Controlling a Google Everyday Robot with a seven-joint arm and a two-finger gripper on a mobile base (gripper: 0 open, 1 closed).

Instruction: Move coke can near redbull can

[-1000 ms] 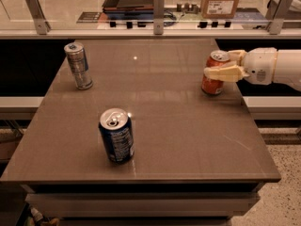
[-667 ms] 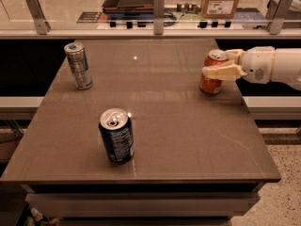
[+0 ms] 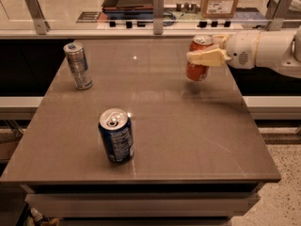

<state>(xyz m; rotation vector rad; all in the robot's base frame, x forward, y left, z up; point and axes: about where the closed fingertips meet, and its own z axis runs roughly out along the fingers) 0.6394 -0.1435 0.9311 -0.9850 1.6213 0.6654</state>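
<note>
The coke can (image 3: 196, 69) is red-orange with a silver top and hangs a little above the table at the far right, upright. My gripper (image 3: 203, 56) reaches in from the right on a white arm and is shut on the coke can, one pale finger (image 3: 207, 58) across its front. The redbull can (image 3: 78, 66), slim and silver-grey with blue bands, stands upright at the far left of the table, well apart from the coke can.
A wider dark blue can (image 3: 116, 136) with white print stands front left of centre. The brown table (image 3: 197, 145) ends close to the right of the gripper. Behind it runs a glass rail with metal posts (image 3: 158, 12), a counter and a cardboard box (image 3: 221, 0).
The gripper has lifted the coke can off the table and carried it slightly left. The other two cans have not moved.
</note>
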